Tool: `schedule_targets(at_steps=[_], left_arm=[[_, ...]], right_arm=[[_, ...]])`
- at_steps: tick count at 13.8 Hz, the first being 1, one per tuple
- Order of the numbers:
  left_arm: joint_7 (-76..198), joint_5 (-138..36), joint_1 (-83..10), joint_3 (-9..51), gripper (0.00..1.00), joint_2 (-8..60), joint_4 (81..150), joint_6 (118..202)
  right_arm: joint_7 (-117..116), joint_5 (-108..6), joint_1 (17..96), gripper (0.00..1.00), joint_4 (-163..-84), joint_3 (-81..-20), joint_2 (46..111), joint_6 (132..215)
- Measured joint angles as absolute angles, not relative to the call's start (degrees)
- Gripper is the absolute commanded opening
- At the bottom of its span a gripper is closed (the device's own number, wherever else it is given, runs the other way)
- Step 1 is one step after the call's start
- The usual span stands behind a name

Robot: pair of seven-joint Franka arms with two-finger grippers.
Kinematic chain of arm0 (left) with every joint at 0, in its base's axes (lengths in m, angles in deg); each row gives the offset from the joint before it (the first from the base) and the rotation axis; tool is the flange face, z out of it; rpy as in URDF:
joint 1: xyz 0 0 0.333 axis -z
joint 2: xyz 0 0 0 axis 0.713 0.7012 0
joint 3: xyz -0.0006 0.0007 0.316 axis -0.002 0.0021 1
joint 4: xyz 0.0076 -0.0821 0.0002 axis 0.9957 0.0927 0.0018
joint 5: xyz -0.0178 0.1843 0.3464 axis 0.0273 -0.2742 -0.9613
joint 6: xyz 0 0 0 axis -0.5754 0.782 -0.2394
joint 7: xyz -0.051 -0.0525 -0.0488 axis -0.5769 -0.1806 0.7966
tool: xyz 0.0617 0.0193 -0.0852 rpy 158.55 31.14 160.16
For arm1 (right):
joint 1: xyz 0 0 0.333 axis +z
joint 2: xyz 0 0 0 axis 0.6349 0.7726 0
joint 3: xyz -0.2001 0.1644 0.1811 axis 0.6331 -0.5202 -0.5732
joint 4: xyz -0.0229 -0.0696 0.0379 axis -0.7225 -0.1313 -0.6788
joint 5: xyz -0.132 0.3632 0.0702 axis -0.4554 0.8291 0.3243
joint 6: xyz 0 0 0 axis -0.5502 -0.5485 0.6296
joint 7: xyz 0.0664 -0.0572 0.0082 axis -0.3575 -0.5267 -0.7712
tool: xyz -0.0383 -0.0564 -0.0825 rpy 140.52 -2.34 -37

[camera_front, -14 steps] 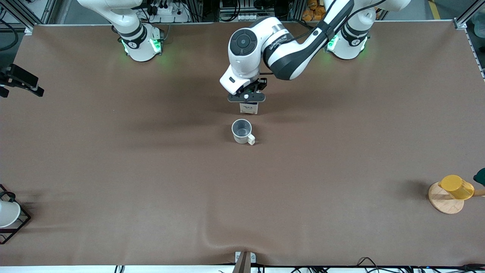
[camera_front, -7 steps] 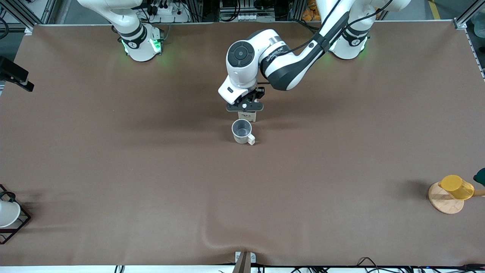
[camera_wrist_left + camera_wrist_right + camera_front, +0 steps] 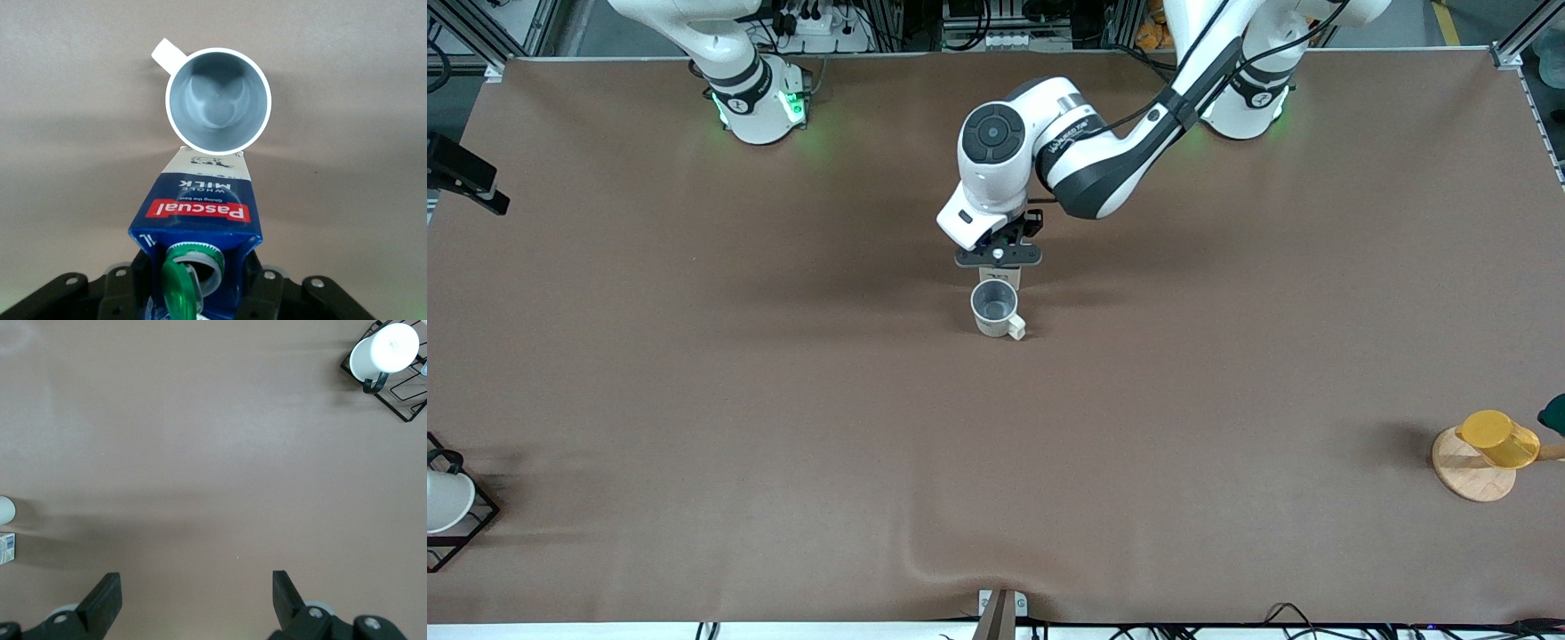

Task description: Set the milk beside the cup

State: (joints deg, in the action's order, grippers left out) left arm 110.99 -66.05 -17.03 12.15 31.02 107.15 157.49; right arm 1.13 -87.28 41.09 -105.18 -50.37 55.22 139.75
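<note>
The cup (image 3: 994, 307) is a cream-white mug with a grey inside, standing upright mid-table with its handle toward the front camera. My left gripper (image 3: 998, 258) is shut on the top of the milk (image 3: 1002, 276), a dark blue carton with a red band, and holds it upright just beside the cup, on the side toward the arms' bases. In the left wrist view the milk (image 3: 200, 213) shows with its green cap flipped open, its base right against the cup (image 3: 218, 107). I cannot tell whether it rests on the table. My right gripper (image 3: 197, 600) is open and empty over bare table.
A yellow cup (image 3: 1498, 438) hangs on a wooden mug stand with a round base at the left arm's end. A black wire rack (image 3: 467, 520) with a plain white cup (image 3: 385, 350) stands at the right arm's end, near the front camera.
My left gripper has lowered the milk and brought it closer to the cup. The right arm's hand has shifted slightly at the edge of the front view.
</note>
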Motion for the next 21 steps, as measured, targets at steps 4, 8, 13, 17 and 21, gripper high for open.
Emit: schedule_targets(at_steps=[4,8,13,17,21], left_arm=[[111.0,-66.1,-17.0,12.2,1.0,31.5,107.0,157.8],[116.5,-66.2,-17.3,12.3,1.0,30.5,104.6,157.8],[118.4,-68.2,-22.1,12.7,1.0,20.8,103.4,151.4],[105.8,-68.8,-36.2,13.2,1.0,13.2,103.4,146.1],[93.3,-68.0,-48.5,13.1,1.0,9.6,103.4,143.7]], right_arm=[[1.1,-87.3,41.1,1.0,-105.2,-50.4,55.2,139.6],[1.1,-87.3,41.1,1.0,-105.2,-50.4,55.2,139.5],[1.1,-87.3,41.1,1.0,-105.2,-50.4,55.3,139.4],[1.1,-87.3,41.1,1.0,-105.3,-50.4,55.3,139.4],[1.1,-87.3,41.1,1.0,-105.3,-50.4,55.3,139.4]])
